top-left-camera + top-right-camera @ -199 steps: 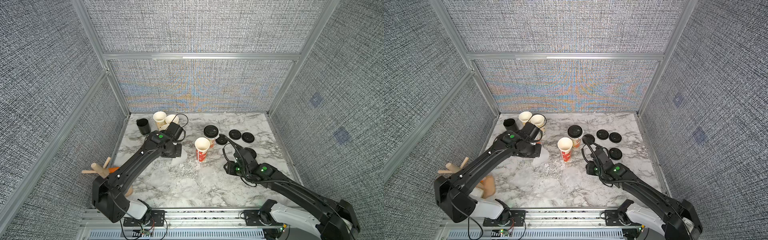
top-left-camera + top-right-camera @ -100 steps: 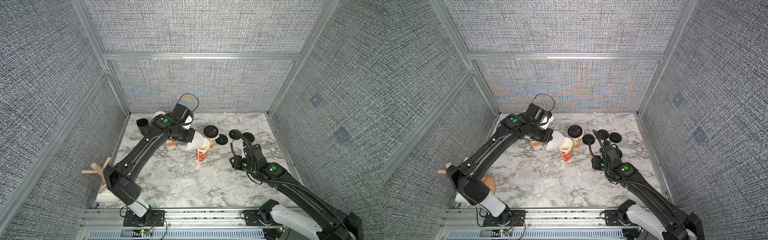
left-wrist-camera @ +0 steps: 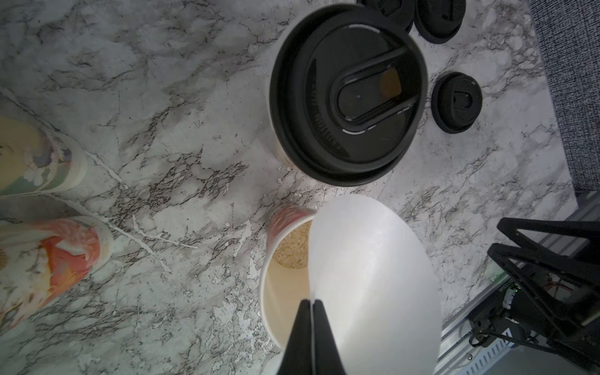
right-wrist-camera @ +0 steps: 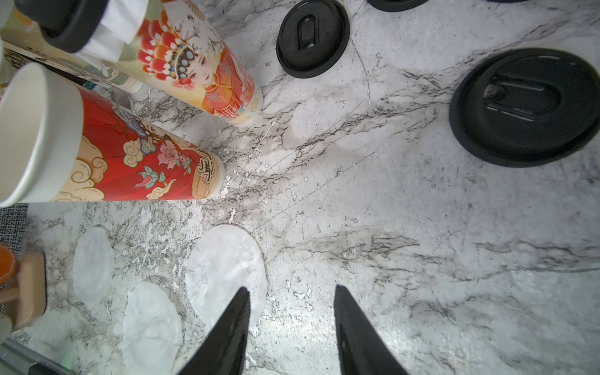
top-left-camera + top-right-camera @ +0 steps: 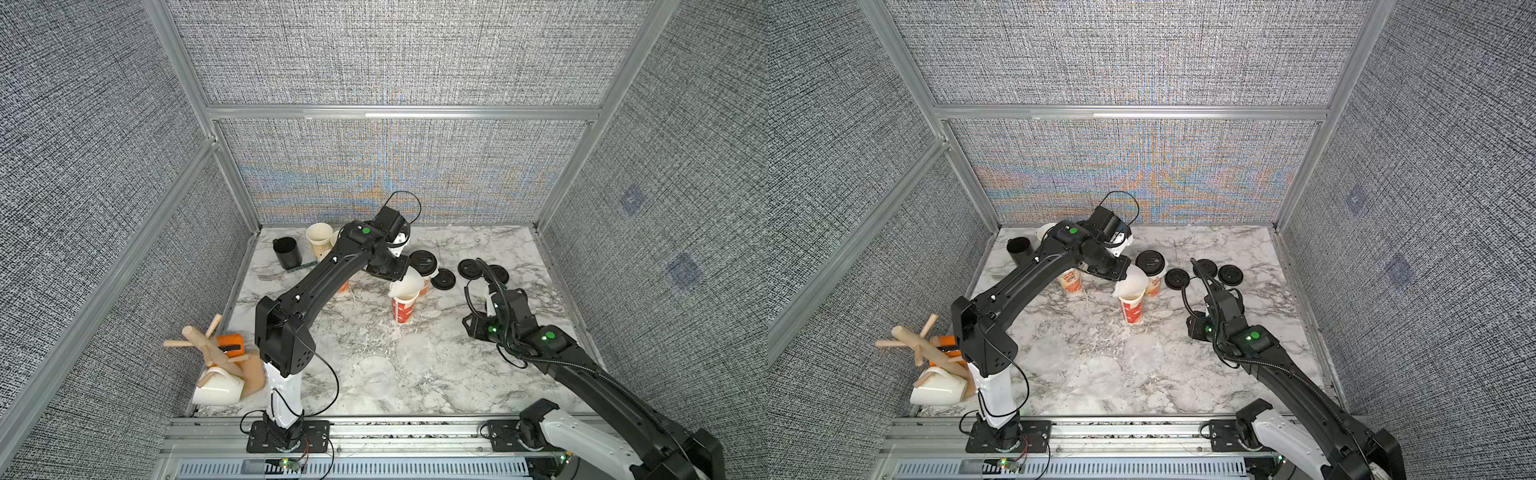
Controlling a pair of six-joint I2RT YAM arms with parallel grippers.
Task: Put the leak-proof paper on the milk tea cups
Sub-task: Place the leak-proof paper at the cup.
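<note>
In both top views the left fingers (image 5: 395, 277), having swung over from beside the far-left cups (image 5: 319, 240), are holding a thin translucent paper sheet (image 5: 410, 283) at the red-printed cup (image 5: 403, 311) mid-desk (image 5: 357, 332), so covering is beginning.

In the left wrist view they are pinching the sheet's edge, fully closed. The sheet is tilting, lying half over the cream mouth.

In the right wrist view the right fingers (image 4: 291, 288) are waiting half open and empty near the flat round spare sheets (image 4: 227, 272).

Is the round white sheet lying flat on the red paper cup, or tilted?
Tilted: the round white sheet slants from the left jaws, leaving the red paper cup's mouth partly open.
</note>
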